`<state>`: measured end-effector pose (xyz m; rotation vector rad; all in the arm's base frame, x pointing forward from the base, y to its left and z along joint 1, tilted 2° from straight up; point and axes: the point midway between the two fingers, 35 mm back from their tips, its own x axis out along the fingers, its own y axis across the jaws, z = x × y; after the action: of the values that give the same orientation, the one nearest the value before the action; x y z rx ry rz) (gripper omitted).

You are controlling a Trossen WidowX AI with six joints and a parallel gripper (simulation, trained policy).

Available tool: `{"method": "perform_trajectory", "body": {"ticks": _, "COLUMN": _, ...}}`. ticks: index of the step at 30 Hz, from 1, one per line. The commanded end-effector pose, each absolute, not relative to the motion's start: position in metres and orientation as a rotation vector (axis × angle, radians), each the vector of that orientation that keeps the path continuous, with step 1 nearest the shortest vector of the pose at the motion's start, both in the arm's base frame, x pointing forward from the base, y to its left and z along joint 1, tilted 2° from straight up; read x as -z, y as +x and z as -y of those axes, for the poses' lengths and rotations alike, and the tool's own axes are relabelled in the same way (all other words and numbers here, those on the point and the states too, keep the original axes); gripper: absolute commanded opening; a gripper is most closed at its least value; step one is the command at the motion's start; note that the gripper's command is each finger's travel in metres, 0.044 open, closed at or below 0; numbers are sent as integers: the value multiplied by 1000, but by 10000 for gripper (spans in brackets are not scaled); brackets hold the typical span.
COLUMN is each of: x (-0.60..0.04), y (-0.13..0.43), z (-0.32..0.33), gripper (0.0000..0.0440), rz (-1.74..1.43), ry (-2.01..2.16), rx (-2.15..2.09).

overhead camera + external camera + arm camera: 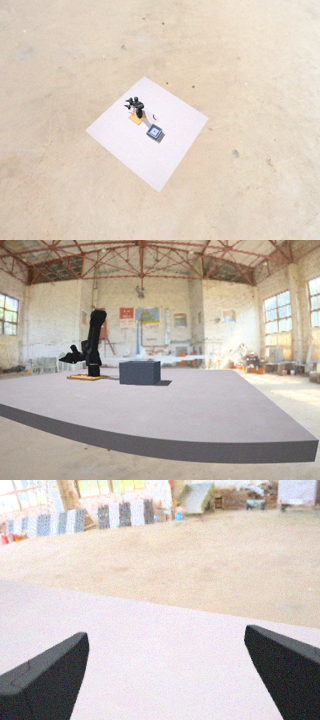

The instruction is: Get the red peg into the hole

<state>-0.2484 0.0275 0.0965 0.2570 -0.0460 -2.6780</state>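
Observation:
The red peg [153, 115] is small in the top view. It stands on the table, seemingly upright, apart from the box and beside the arm's base; it does not show in the other views. The open blue-grey box [150, 135] [136, 373] sits on the table. Inside it, a pale plate [152, 132] with a small dark mark at its middle shows in the top view. My gripper [125, 103] [168, 637] is open and empty, its fingers wide apart. It points away from the peg and the box, raised above the table on the far side of the arm's base.
The arm's base stands on an orange board [138, 121] [77, 378], between the gripper and the box. The pale square table [155, 165] [180, 407] ends at a straight edge, which crosses the wrist view ahead of the fingers.

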Motion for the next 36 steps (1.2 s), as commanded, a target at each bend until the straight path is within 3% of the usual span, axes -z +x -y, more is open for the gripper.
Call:
{"method": "perform_trajectory", "body": {"ticks": 1, "x": -100, "y": -251, "z": -33, "gripper": 423, "rz": 45, "ry": 254, "rx": 2701}}
{"method": "perform_trajectory", "body": {"ticks": 2, "x": -103, "y": -253, "z": -40, "gripper": 439, "rz": 49, "ry": 253, "rx": 2729}}
{"method": "perform_trajectory", "body": {"ticks": 16, "x": -171, "y": -256, "z": -174, "gripper": 440, "rz": 117, "ry": 246, "rx": 3215}}
{"method": "perform_trajectory", "body": {"ticks": 36, "x": -227, "y": -140, "z": -299, "gripper": 440, "rz": 619, "ry": 226, "rx": 3821}}
